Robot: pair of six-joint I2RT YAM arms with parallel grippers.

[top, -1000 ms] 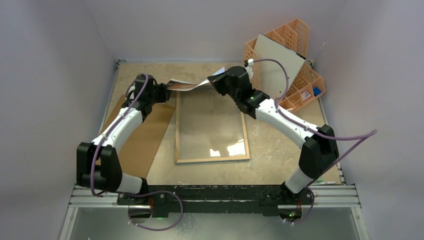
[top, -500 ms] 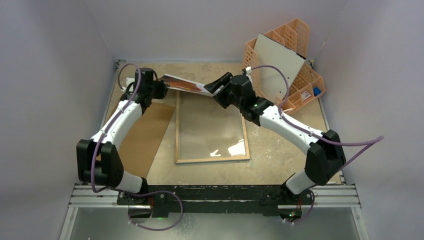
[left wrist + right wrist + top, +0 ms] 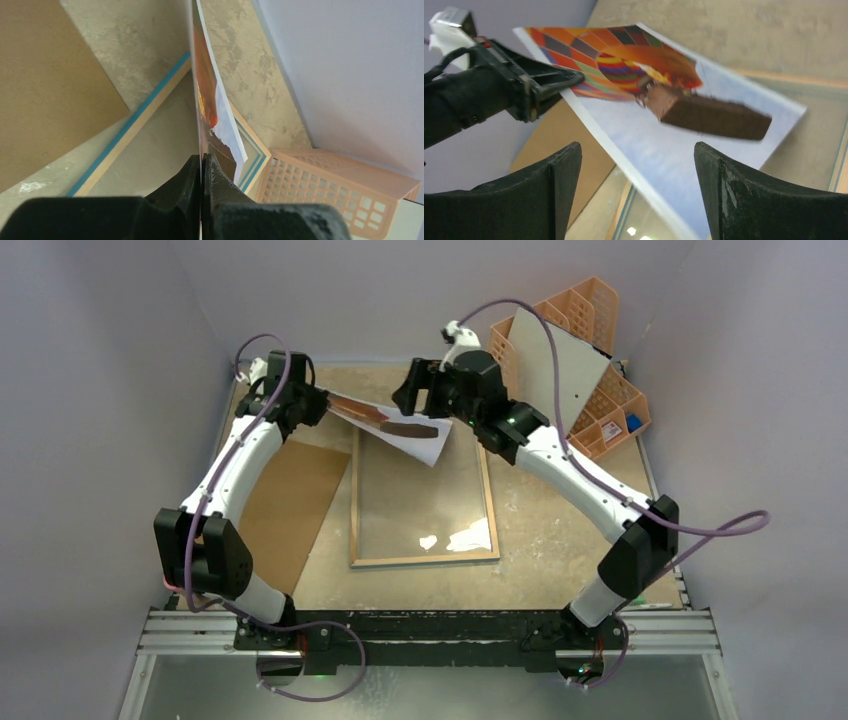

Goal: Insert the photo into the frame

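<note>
Top view of two arms over a table point(image 3: 560, 540). The left tool point(image 3: 318, 403) has its fingers pressed together on one edge of the photo point(image 3: 400, 430), pinching the sheet; the left wrist view shows the paper edge-on, running straight out from the shut fingertips. The right tool point(image 3: 425, 395) stands spread wide just beside the photo, and in the right wrist view its two fingers frame the print without touching it. The photo, a hot-air balloon print with a brown basket on pale blue sky, hangs tilted in the air, held only by the left tool, its free corner over the far end of the frame point(image 3: 425, 560). The frame lies flat at the middle of the table, light wood rim up, its glass pane catching bright reflections near the front edge. A brown hardboard backing point(image 3: 285, 505) lies flat on the table just left of the frame. At the far right corner stands an orange lattice organiser point(image 3: 600, 410) with a grey-white board point(image 3: 555, 370) leaning against it.
</note>
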